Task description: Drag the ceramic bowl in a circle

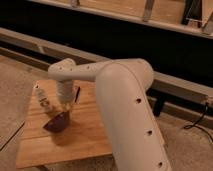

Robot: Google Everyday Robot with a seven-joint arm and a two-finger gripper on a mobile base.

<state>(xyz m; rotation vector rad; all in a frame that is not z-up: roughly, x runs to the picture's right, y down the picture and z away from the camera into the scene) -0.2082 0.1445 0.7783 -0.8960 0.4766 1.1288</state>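
Gripper (64, 106) sits low over the wooden table (85, 135), at the far rim of the ceramic bowl (56, 122). Cannot tell if it is clamped on the rim or just pressing.

Bowl is left of table centre and looks tipped, not flat.

Risks:
- A tipped bowl may slip free or flip mid-arc.
- Bottle (45, 103) stands just beside the bowl, so a leftward sweep could knock it over.
- Near table edge is close; a wide circle could run the bowl off.
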